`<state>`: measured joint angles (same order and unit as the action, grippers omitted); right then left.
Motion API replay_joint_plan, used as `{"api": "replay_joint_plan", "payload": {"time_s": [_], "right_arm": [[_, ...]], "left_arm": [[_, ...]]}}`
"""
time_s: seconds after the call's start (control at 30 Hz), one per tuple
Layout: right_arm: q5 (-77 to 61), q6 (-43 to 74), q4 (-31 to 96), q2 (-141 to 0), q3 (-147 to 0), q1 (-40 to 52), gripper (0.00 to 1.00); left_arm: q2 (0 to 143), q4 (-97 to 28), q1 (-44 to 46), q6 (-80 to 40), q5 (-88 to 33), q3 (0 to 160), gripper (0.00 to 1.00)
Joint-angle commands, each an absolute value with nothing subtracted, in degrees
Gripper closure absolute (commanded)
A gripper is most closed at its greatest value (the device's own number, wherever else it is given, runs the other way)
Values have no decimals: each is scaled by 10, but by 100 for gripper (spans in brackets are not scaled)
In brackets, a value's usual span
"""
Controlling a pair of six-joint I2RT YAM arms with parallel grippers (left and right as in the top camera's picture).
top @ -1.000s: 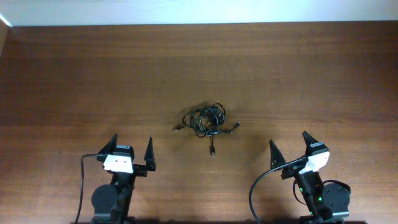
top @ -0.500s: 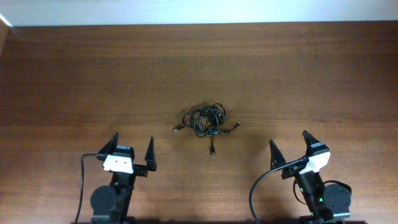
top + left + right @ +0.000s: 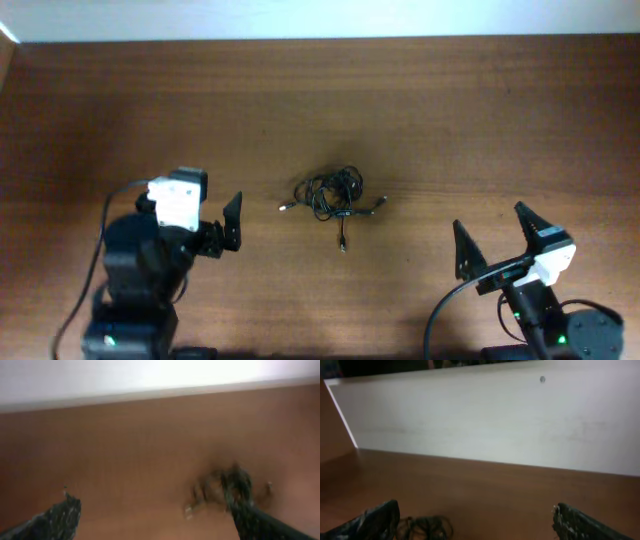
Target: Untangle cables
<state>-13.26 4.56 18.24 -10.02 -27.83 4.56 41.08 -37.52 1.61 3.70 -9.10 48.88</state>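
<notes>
Open and empty near the table's front: left claw, right claw. Farther in, at mid-table, the knotted cables, ahead and right of the left claw, the closer of the two, plug ends poking out sideways.

Your left wrist view is smeared throughout: the cables read only as a dark blot with a small pale plug tip at either side. Both fingers of the left gripper run off the bottom edge. In the right wrist view, the bottom edge cuts through the cables. Overhead, the cables are too small for you to count cords or trace crossings.
</notes>
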Motion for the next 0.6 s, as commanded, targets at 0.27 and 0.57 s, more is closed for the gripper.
{"api": "replay_joint_plan", "payload": {"time_s": [0.27,0.57], "right_arm": [[-146,46,495,-451,-679,49,1],[-243,49,547,-634,-735,49,1]], "left_arm": [[779,-674,18,48,-150,884,1],[948,-635,105,44,-201,884,6]]}}
